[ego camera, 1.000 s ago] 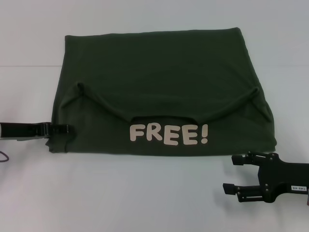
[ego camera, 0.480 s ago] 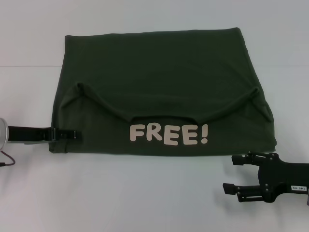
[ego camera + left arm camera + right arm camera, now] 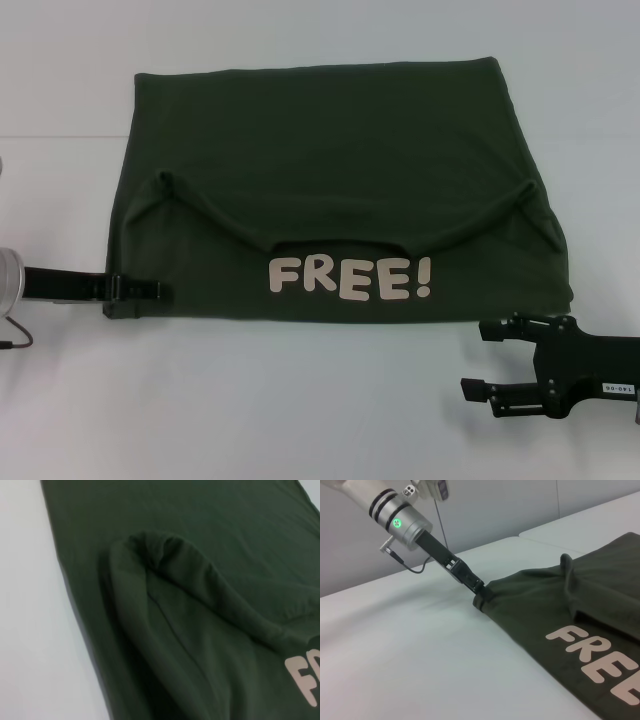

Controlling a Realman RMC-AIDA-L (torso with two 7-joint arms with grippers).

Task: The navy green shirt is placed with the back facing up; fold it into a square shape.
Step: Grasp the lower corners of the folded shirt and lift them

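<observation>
White table top [image 3: 300,400] fills the head view, smooth and matte, running from the near edge out to both sides. Over on the far side there's a faint seam [image 3: 60,137] crossing left to right, and the far panel [image 3: 300,35] beyond it looks a shade greyer. The right wrist view picks up that same white surface [image 3: 420,645], and the seam [image 3: 535,539] shows there as a shallow groove between two slabs. Behind the table stands a plain grey wall [image 3: 495,505] with a thin vertical joint [image 3: 557,500] in it. The left wrist view shows mostly green cloth and a strip of white table [image 3: 30,630].
</observation>
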